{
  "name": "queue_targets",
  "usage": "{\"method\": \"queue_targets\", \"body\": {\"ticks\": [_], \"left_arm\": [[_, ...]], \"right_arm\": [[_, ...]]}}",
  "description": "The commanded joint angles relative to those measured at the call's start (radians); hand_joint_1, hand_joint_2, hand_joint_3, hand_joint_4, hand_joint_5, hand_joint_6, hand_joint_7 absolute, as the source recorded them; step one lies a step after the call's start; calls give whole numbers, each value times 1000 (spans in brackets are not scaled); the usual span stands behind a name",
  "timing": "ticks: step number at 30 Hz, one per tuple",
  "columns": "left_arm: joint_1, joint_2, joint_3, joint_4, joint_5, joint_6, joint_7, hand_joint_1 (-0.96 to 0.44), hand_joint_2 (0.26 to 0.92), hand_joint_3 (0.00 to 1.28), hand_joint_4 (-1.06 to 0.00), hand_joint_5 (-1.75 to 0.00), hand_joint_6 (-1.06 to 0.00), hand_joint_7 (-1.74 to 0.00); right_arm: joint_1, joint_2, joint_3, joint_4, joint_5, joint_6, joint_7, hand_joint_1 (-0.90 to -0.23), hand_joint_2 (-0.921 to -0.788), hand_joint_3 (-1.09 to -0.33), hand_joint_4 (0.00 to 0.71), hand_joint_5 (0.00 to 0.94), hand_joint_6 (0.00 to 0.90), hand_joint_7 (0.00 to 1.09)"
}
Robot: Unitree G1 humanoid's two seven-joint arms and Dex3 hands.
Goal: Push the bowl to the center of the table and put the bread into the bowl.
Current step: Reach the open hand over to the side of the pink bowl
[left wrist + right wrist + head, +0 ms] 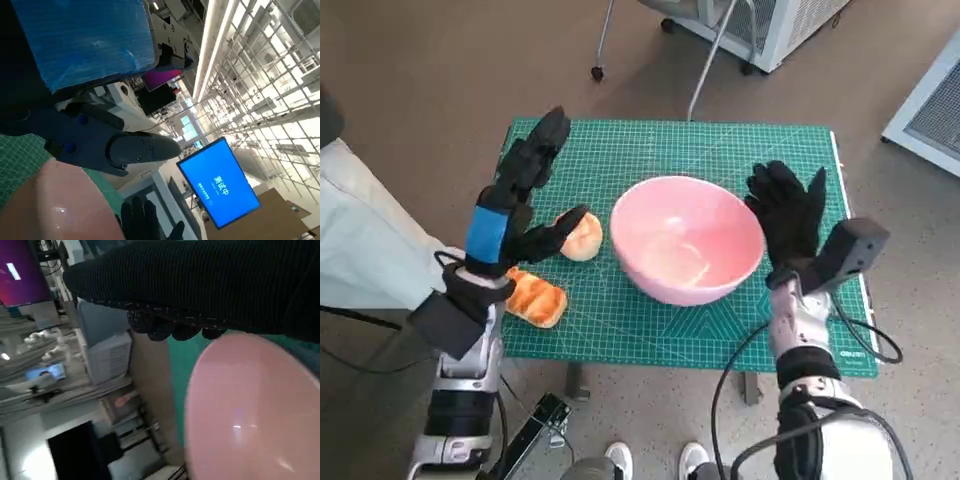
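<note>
1. Bowl [687,252]: near the middle of the desk [620,330], empty.
2. Bread [582,237]: on the desk, left of the bowl.
3. Left hand [525,195]: spread, empty, above the bread.
4. Right hand [788,212]: fingers apart, beside the bowl's right rim.

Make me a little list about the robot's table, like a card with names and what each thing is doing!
bowl: pink bowl, nothing in it, near the middle of the green mat
round bread: round bun on the mat, just beside the bowl
long bread: golden loaf near the mat's front edge, under the left arm
left hand: left hand raised above the breads, fingers spread, holding nothing
right hand: right hand beside the bowl's far side from the breads, fingers apart, holding nothing
bread in bowl: not yet
</note>
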Motion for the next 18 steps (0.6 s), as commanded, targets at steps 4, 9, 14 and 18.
{"method": "queue_targets", "body": {"ticks": [4, 9, 14, 18], "left_arm": [[25, 24, 22, -25, -3, -3, 6, -463, 921, 279, -265, -6, -236, -190], [35, 28, 32, -23, 1, -7, 12, -460, 921, 280, -266, -5, -236, -189], [39, 28, 34, -21, 11, -9, 24, -461, 921, 280, -263, -3, -237, -187], [41, 29, 34, -16, 20, -12, 34, -464, 921, 280, -257, 0, -237, -185]], "right_arm": [[-27, 46, -28, 23, 25, 38, -15, -543, -921, -864, 184, 24, 21, 549], [-43, 58, -28, 23, 20, 40, -16, -539, -921, -864, 185, 22, 16, 556], [-49, 51, -19, 21, 7, 37, -9, -534, -921, -871, 181, 18, 2, 554], [-60, 40, -8, 18, -4, 31, -3, -534, -921, -864, 179, 14, 6, 562]]}}
